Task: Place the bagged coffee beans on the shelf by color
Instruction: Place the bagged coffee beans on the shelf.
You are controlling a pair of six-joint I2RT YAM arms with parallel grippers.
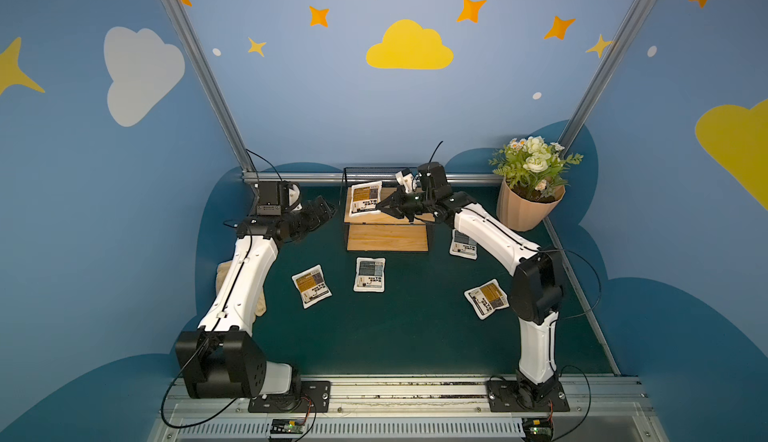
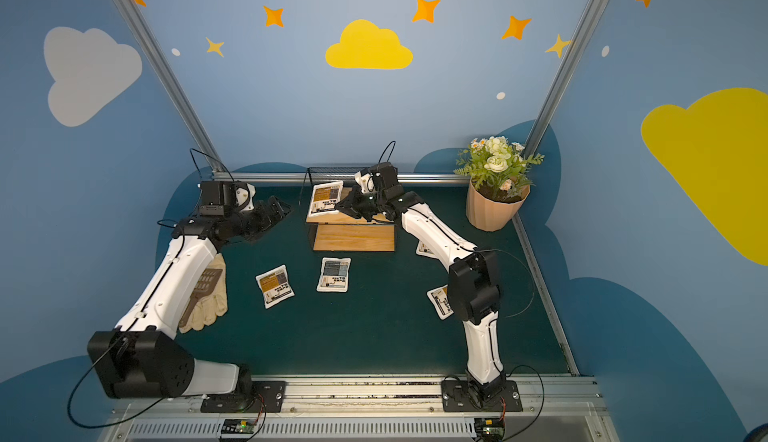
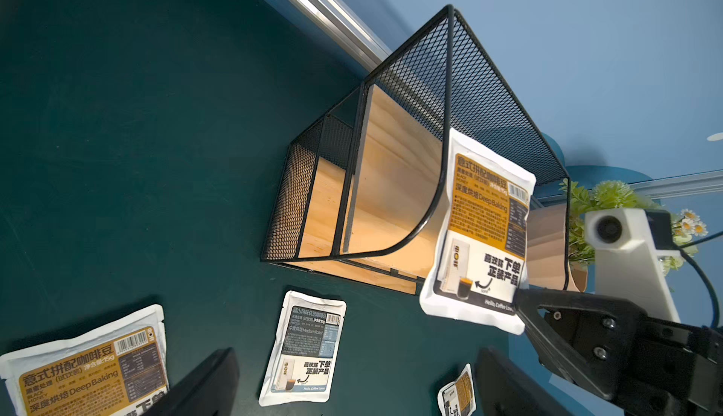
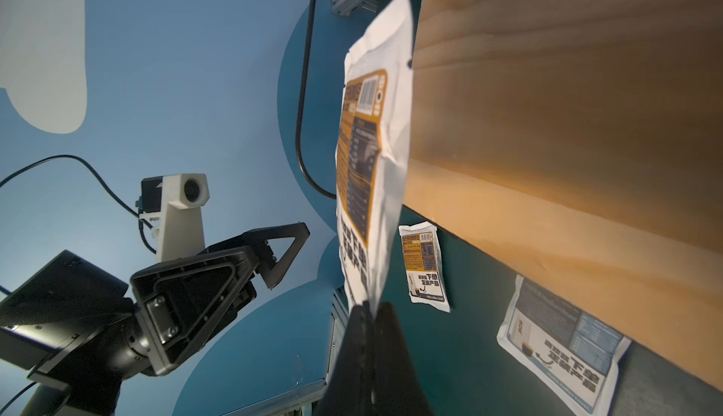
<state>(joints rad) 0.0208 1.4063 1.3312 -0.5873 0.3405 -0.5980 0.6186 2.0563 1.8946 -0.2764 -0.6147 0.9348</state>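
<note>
Right claw point(image 1: 384, 207) pinching orange pouch point(image 1: 365, 198) by sealed edge, at shelf point(image 1: 386, 238) upper board. Left claw point(image 1: 327, 210) gaping empty beside shelf. Pouch looking light, floppy, slick; seam grip probably safest.

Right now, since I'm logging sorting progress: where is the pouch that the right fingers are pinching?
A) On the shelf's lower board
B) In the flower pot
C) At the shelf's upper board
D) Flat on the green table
C: the right fingers pinch a corner of the orange-labelled pouch, which sits tilted at the upper board, not on the table.
</note>
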